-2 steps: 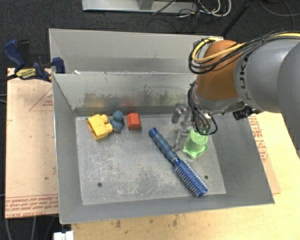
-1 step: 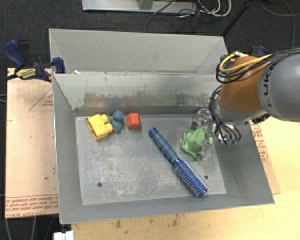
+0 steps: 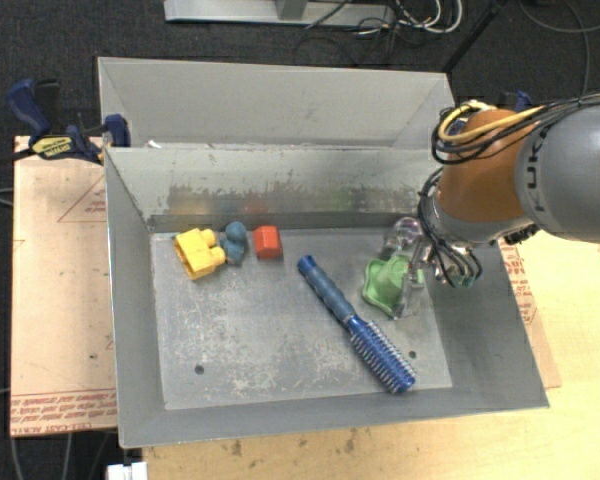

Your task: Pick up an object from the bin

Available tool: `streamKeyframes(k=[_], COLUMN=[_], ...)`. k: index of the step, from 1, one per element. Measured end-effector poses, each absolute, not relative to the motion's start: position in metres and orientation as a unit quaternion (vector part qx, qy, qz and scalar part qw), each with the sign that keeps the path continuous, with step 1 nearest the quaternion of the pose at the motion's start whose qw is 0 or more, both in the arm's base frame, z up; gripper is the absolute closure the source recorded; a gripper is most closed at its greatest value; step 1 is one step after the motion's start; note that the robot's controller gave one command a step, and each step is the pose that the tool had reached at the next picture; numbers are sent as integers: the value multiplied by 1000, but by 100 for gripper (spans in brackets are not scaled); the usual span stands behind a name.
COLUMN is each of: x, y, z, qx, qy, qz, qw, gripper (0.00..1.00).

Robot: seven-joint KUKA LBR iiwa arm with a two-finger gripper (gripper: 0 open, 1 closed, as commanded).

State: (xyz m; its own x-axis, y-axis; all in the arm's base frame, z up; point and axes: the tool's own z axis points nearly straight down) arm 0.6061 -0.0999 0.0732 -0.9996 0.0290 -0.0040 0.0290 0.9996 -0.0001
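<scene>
In the camera view we see the hand (image 3: 409, 290) low in the bin (image 3: 260, 353), at about 3 o'clock on its floor. It is right against a pale green translucent piece (image 3: 382, 284), which lies just to the hand's 9 o'clock. We cannot tell whether the hand is released, clenched or grasping the piece. We judge the green piece to be light, thin plastic: glossy, so probably slippery, and perhaps a little yielding, so it could squirt out under a hard squeeze. We would take hold across its narrower middle rather than at an edge. The bin holds little else. A blue hairbrush (image 3: 355, 323) lies slantwise from the centre toward 5 o'clock, its handle end near the green piece. Well apart, along the back wall at about 10 o'clock, a yellow block (image 3: 199, 252), a small blue lump (image 3: 236, 242) and a red cube (image 3: 268, 242) sit in a close row.
</scene>
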Motion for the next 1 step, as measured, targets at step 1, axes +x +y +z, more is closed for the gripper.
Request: streamKeyframes(k=[1], x=[569], y=[-89], z=[243], qx=[-13], qy=[1000], qz=[-1], qw=[5], gripper=[100])
